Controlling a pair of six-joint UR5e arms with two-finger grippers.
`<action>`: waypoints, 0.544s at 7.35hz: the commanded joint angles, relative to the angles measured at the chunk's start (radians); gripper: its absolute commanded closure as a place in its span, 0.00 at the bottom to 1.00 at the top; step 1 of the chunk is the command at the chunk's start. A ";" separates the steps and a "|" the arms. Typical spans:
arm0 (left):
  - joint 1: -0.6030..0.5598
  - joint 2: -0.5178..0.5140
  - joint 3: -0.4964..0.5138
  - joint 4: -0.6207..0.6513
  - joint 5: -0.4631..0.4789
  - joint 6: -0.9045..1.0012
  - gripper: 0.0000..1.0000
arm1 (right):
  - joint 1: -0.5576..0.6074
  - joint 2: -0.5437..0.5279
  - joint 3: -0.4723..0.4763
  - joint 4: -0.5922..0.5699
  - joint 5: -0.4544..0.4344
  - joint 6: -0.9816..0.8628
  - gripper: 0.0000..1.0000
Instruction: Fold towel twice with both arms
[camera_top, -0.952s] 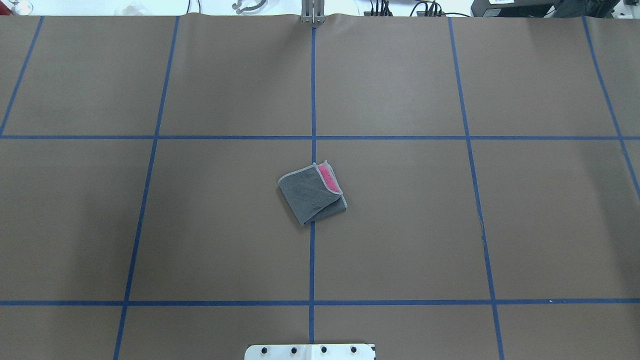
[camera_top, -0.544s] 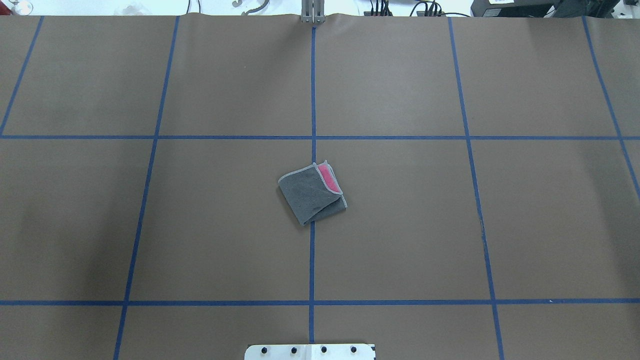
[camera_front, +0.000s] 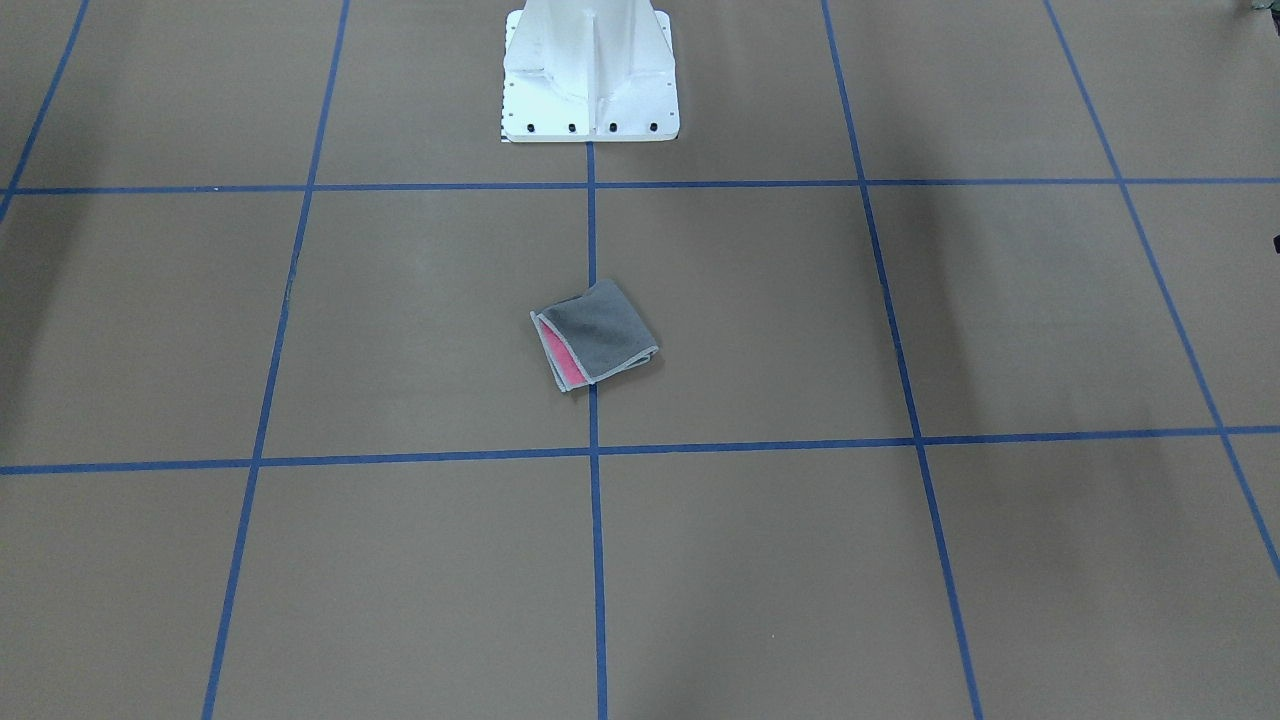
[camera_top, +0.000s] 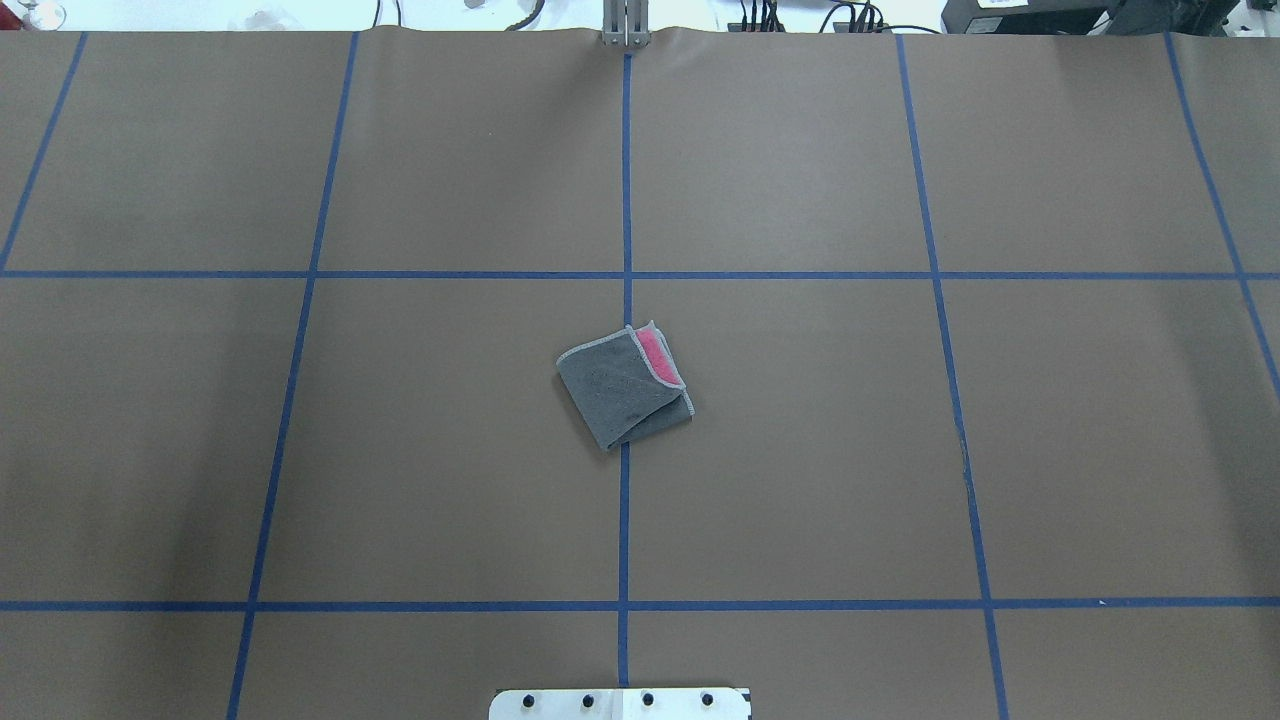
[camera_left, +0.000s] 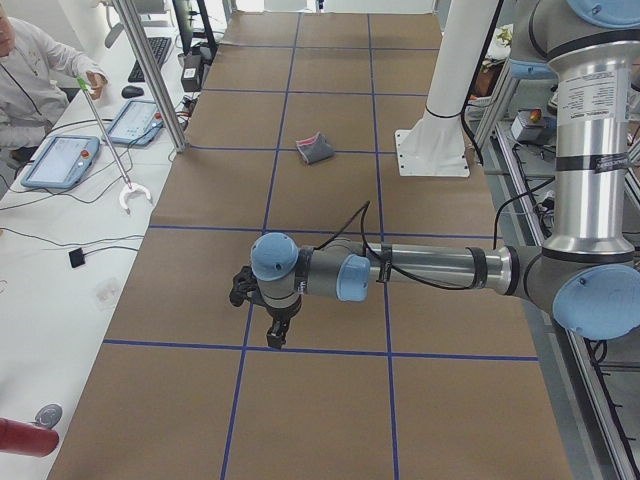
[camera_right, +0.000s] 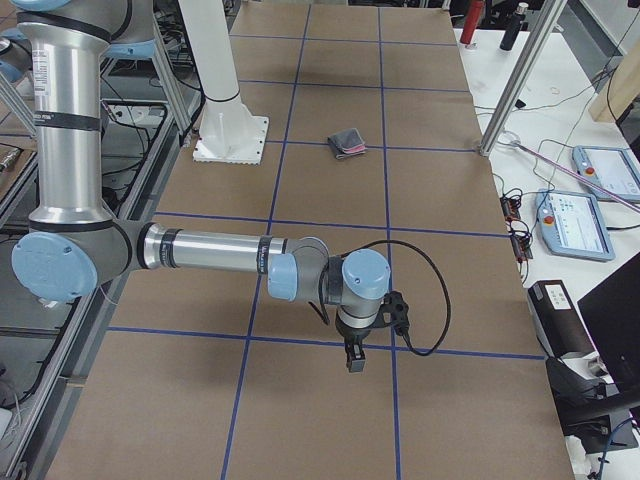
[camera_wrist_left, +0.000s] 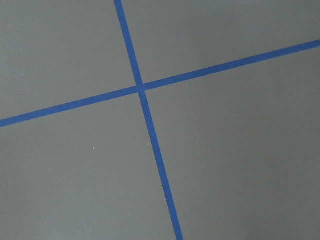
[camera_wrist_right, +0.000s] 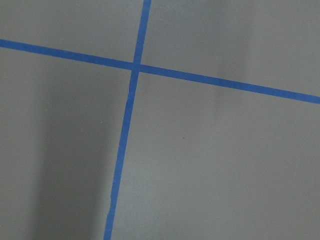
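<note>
The towel lies mid-desk, well apart from the left gripper and right gripper at opposite ends. I cannot tell whether these 2 are spread.

The towel lies folded into a small, rough square at the centre of the overhead view, turned diamond-wise. Its dark grey face is up, and a pink strip with light grey edging shows along its upper right side. In the left side view the left arm reaches out level across the lower half of the frame, with the left gripper pointing down. In the right side view the right arm and right gripper are posed the same way. Both grippers are well apart from the towel.
</note>
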 joint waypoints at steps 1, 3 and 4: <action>-0.005 0.024 -0.003 0.004 -0.003 -0.003 0.00 | -0.001 0.002 0.001 0.000 0.000 0.000 0.00; -0.004 0.022 0.002 -0.001 -0.003 -0.005 0.00 | -0.001 0.002 -0.002 0.008 0.002 0.000 0.00; -0.004 0.030 0.006 -0.001 0.000 -0.003 0.00 | -0.001 0.002 -0.002 0.009 0.002 0.002 0.00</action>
